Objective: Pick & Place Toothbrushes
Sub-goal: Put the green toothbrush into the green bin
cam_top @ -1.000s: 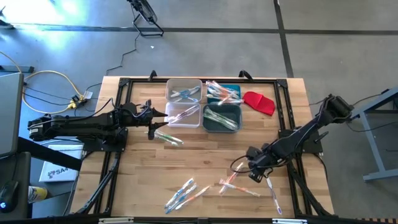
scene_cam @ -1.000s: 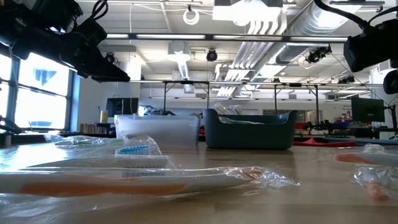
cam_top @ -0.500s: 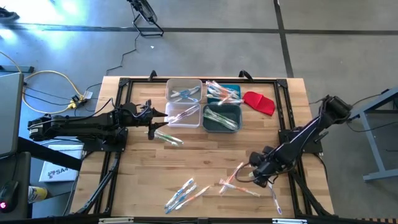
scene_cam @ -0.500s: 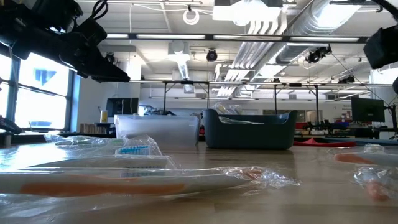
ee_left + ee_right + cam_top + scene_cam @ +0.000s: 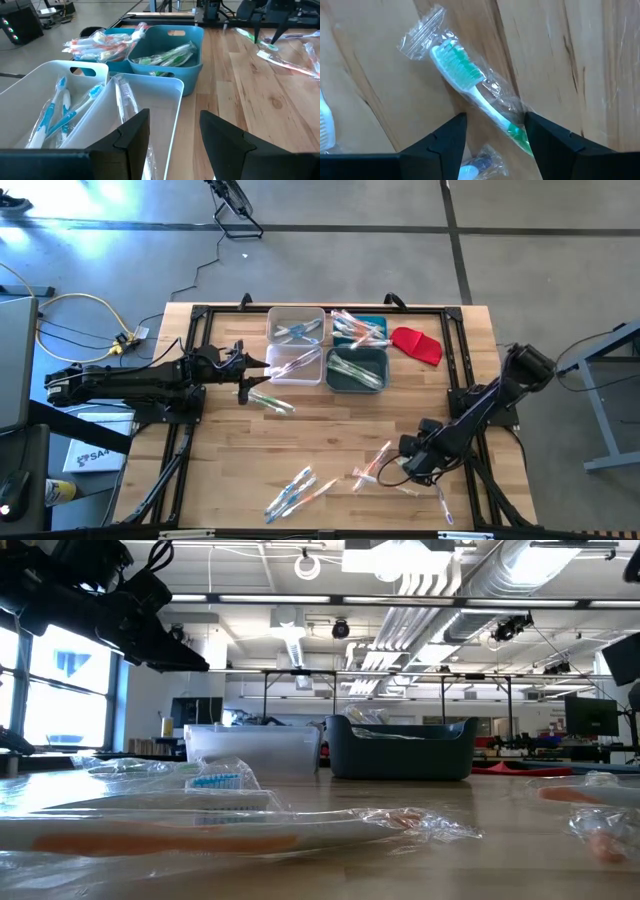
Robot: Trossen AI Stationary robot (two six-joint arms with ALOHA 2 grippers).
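Several wrapped toothbrushes lie flat on the wooden table [image 5: 330, 430] near its front edge [image 5: 300, 490] [image 5: 372, 470] [image 5: 441, 500], and one [image 5: 272, 401] lies by my left gripper. My right gripper [image 5: 408, 467] points down, open, over the near-right group. In its wrist view a green-bristled toothbrush [image 5: 470, 85] in a clear wrapper lies on the wood, its handle running between the open fingers of my right gripper [image 5: 495, 145]. My left gripper [image 5: 242, 376] [image 5: 175, 140] hovers open at the near white bin [image 5: 150, 100], with nothing between its fingers.
Two white bins [image 5: 296, 326] [image 5: 296, 366] and two teal bins [image 5: 357, 368] [image 5: 362, 330] at the table's far middle hold wrapped toothbrushes. A red cloth-like piece [image 5: 417, 345] lies to their right. Black frame rails [image 5: 190, 420] run along the table's sides.
My right gripper has gone down and toward the table's near edge, onto the near-right group of toothbrushes, rolling as it went. In the low view it has left the picture's upper right. The toothbrushes have stayed put.
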